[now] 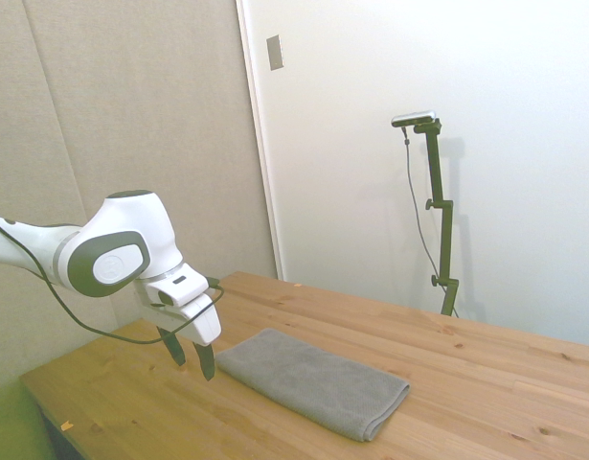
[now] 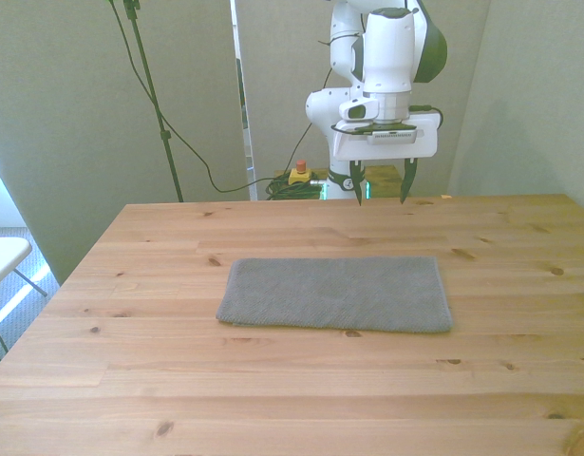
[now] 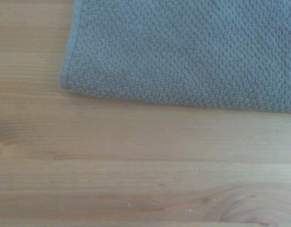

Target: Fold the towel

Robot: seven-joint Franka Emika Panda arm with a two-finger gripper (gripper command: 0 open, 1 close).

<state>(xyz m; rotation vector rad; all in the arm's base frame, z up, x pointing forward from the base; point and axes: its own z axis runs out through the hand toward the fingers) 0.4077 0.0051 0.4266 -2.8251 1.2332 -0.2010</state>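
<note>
Front view, near to far. The wooden table [image 2: 292,399] is bare plank at its 6 o'clock edge. The grey terry towel [image 2: 335,294] lies flat near the table centre as a long rectangle, its long sides parallel to the near edge. In the side view the towel [image 1: 313,381] shows layered edges at its near corner. The wrist view shows one towel corner [image 3: 183,52] with a hemmed edge, resting on the planks.

Beyond the towel, toward 12 o'clock, the gripper [image 2: 380,190] hangs above the far table edge, clear of the cloth and offset toward 1 o'clock. The fingers [image 2: 357,185] point down and are released, spread apart with nothing between them. In the side view the gripper [image 1: 191,356] hovers above the table, just beside the towel's short end, not touching it.

Behind the table, a red button on a yellow base [image 2: 298,169] sits among dark cables [image 2: 187,142].
</note>
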